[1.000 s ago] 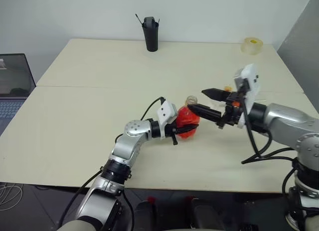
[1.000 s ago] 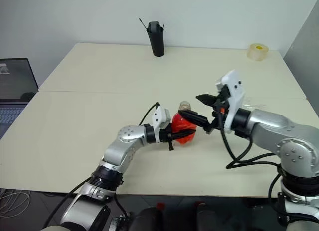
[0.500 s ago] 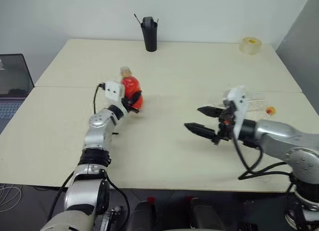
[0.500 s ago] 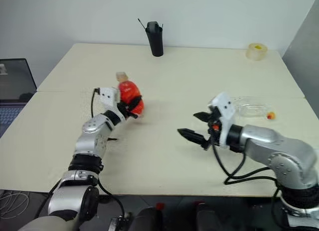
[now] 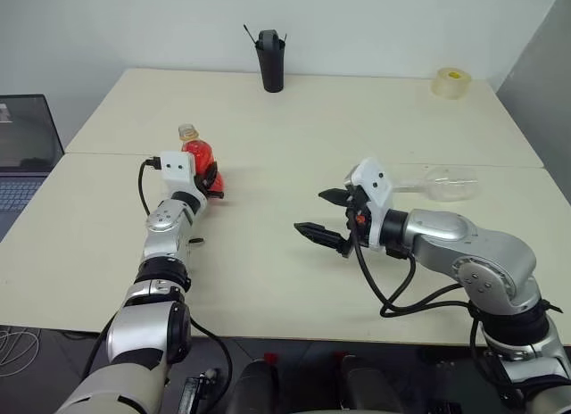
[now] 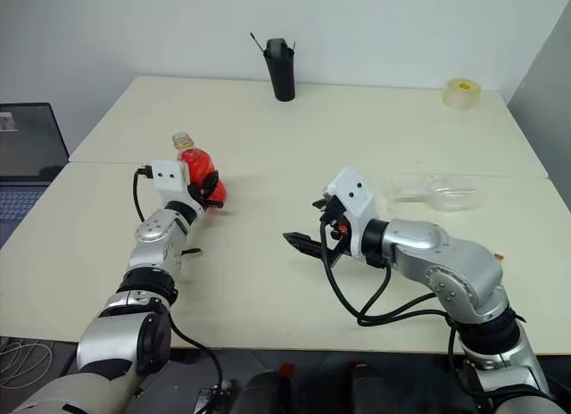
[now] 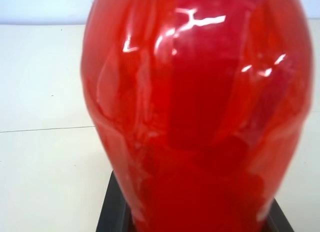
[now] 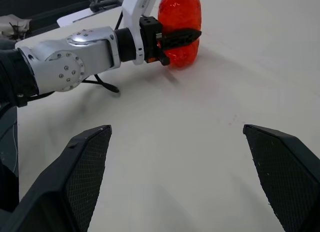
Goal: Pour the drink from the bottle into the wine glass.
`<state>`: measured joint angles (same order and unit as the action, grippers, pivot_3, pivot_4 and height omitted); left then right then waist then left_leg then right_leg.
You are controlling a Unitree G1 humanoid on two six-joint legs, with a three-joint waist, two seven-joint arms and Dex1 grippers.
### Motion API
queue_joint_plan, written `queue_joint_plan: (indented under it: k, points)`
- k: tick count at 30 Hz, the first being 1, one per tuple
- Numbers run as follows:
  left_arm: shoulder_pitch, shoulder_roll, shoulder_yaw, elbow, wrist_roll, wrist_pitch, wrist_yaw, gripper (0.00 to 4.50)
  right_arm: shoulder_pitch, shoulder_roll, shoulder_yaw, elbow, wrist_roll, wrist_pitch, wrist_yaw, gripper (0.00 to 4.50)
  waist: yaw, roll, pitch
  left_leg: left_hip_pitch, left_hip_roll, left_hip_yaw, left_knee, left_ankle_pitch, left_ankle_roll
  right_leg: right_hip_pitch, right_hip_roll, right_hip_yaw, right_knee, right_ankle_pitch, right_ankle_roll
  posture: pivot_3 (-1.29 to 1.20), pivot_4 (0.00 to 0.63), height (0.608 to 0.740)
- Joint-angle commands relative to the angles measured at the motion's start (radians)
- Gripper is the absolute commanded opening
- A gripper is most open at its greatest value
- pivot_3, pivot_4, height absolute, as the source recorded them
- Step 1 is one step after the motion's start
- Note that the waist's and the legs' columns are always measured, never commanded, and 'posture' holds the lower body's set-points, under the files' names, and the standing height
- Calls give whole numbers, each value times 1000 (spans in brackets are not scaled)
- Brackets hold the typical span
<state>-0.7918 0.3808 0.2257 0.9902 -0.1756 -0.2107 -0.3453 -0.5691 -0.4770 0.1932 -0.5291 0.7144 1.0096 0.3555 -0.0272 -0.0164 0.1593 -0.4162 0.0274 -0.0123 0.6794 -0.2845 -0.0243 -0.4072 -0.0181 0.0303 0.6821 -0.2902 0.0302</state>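
The bottle [image 5: 198, 157] stands upright near the table's left side, full of the red drink [image 7: 200, 107], its open neck [image 5: 186, 131] on top. My left gripper [image 5: 211, 177] is shut on the bottle's lower body, with the base at or just above the tabletop. My right gripper [image 5: 312, 211] hangs open over the table's middle, well to the right of the bottle, nothing between its fingers [image 8: 90, 157]. In the right wrist view the bottle [image 8: 180, 12] and the left gripper [image 8: 177, 38] are ahead. The wine glass [image 5: 443, 184] appears to lie on its side at the right, behind my right arm.
A tall black cup [image 5: 270, 62] with sticks in it stands at the table's far edge. A roll of tape [image 5: 450, 81] sits at the far right corner. An open laptop [image 5: 27, 146] is off the table's left side. A seam [image 5: 285, 160] crosses the tabletop.
My left gripper carried the bottle from the table's middle to the left and farther back, keeping it upright. My right gripper, still open, moved left and lower.
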Motion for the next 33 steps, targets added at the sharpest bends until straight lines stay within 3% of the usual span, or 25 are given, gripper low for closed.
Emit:
queue_joint_plan:
  k: [1, 10, 15, 33]
  points:
    - [-6, 8, 22, 10, -4, -26, 20, 1577, -22, 12, 9, -7, -30, -23, 24, 4500, -1, 0, 0, 0, 0, 0, 0, 0, 0, 0, 0, 0, 0, 0, 0, 0, 150, 740]
    - [44, 8, 29, -36, -6, -16, 20, 4336, -27, 26, 6, 9, -67, -18, 61, 4500, -2, 0, 0, 0, 0, 0, 0, 1, -2, 0, 0, 0, 0, 0, 0, 0, 150, 740]
    - [89, 11, 30, -105, -12, 14, 17, 4425, -25, 22, -8, 9, -67, 5, 73, 4500, -2, 0, 0, 0, 0, 0, 0, 1, -2, 0, 0, 0, 0, 0, 0, 0, 150, 740]
    - [447, -21, 38, -651, -64, 309, 48, 4425, 32, -61, -130, 7, -57, 23, 100, 4500, -4, 0, -1, 1, 1, 0, 0, 0, 0, 0, -1, 5, 1, 0, 0, 0, 150, 740]
